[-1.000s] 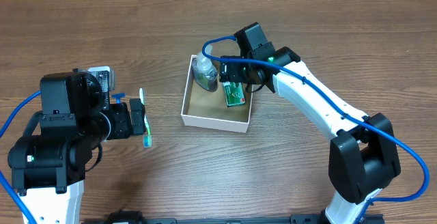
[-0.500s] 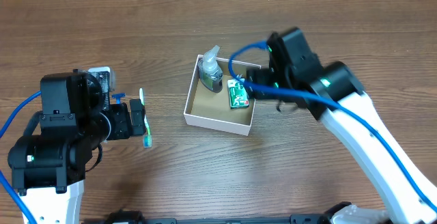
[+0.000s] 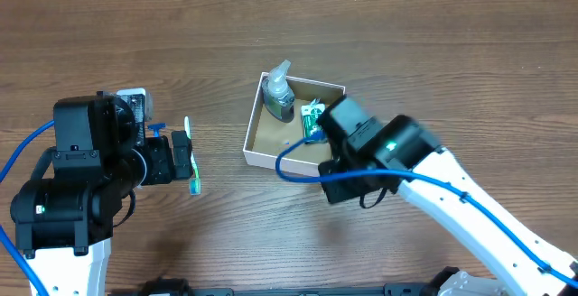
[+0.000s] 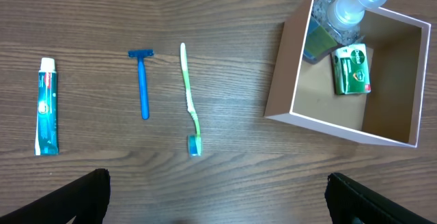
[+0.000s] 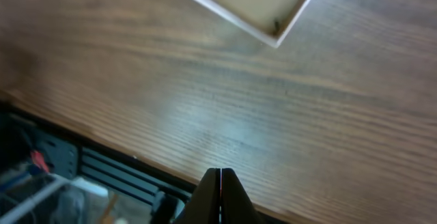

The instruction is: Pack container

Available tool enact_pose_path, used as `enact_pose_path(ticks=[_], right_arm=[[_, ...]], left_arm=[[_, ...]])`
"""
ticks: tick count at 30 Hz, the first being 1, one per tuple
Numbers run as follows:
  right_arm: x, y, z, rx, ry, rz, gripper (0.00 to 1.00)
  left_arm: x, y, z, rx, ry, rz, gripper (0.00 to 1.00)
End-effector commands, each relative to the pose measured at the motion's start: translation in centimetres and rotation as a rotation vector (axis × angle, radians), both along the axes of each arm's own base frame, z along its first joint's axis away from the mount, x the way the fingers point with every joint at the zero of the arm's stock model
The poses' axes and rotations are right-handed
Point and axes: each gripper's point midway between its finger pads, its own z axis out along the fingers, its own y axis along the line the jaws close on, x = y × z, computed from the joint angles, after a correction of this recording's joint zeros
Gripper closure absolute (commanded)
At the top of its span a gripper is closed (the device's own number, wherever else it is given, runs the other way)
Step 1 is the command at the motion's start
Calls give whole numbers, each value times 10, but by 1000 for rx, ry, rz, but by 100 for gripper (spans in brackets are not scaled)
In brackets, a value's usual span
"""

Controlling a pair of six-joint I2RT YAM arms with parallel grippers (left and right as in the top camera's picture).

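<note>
The container (image 3: 271, 158) looked light, thin-walled and crushable, best pinched on one wall. Left claw (image 4: 218, 190) gaped; right claw (image 5: 220, 186) was clenched, empty.

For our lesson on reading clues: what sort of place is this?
Probably a robotics lab bench, not a bathroom: two cabled robot arms at a wooden table, with toothbrush, razor and toothpaste laid in a row beside a box.

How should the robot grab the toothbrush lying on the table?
Probably from straight above, pinching the toothbrush across the middle of its thin handle. It lies flat on the table, so there is no gap underneath, and the razor lies apart, leaving room for both fingers.
</note>
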Motion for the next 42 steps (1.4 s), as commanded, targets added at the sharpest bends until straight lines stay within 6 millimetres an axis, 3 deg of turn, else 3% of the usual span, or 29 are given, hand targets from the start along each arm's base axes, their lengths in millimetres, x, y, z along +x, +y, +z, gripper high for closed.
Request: enact_pose_path(ticks=[1,8,17,22,38,42], right_arm=[[-10,0,-28,-11,35,65,96],[-8,12,-67,41,29,97,96],[34,36,-65,113,-149,90,96],[47,23,-67,36,-215,61,96],[51,16,-85,-38,-198,54,96],[60,5,-89,-107,-235,17,96]], left_arm=[[3,-5,7,-8,-23,-26,0],[3,-5,7,-8,-23,-26,0],[3,-5,7,-8,-23,-26,0],[3,-5,7,-8,-22,-26,0],[3,-5,7,-8,-22,-26,0],[3,-5,7,-8,-22,-26,0]])
